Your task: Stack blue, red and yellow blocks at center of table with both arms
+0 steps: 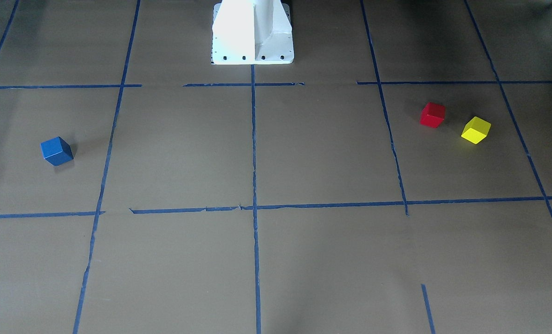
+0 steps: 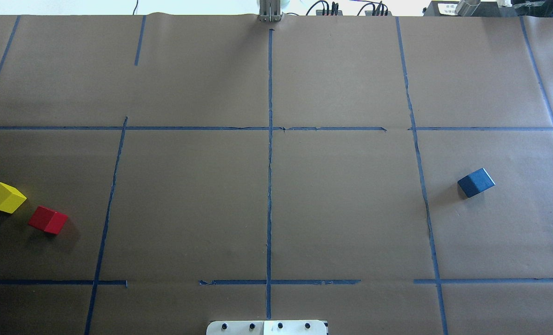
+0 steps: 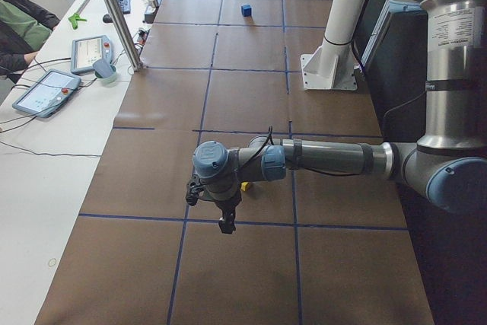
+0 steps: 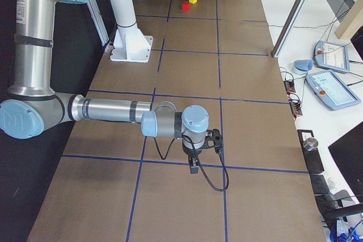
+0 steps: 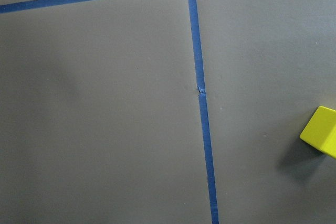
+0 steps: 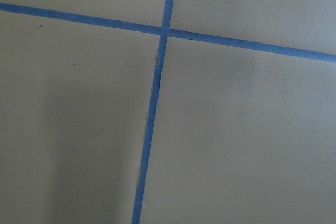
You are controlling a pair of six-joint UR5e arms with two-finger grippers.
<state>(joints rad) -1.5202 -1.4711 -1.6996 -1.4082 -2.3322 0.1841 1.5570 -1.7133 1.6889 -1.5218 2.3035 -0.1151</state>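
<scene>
The blue block (image 1: pixel 56 150) lies alone on the robot's right side of the table (image 2: pixel 476 182). The red block (image 1: pixel 432 115) and the yellow block (image 1: pixel 476 130) lie close together, apart, on the robot's left side (image 2: pixel 48 219) (image 2: pixel 5 197). My left gripper (image 3: pixel 226 224) points down near the table's left end, beside the yellow block (image 3: pixel 245 186); the block's edge shows in the left wrist view (image 5: pixel 321 132). My right gripper (image 4: pixel 194 168) points down near the table's right end, away from the blocks. I cannot tell whether either gripper is open or shut.
Blue tape lines (image 2: pixel 269 153) divide the brown table into squares. The white robot base (image 1: pixel 252 32) stands at the table's middle rear edge. A side table with tablets (image 3: pixel 46 90) and a metal post (image 3: pixel 118 13) stands across from the robot.
</scene>
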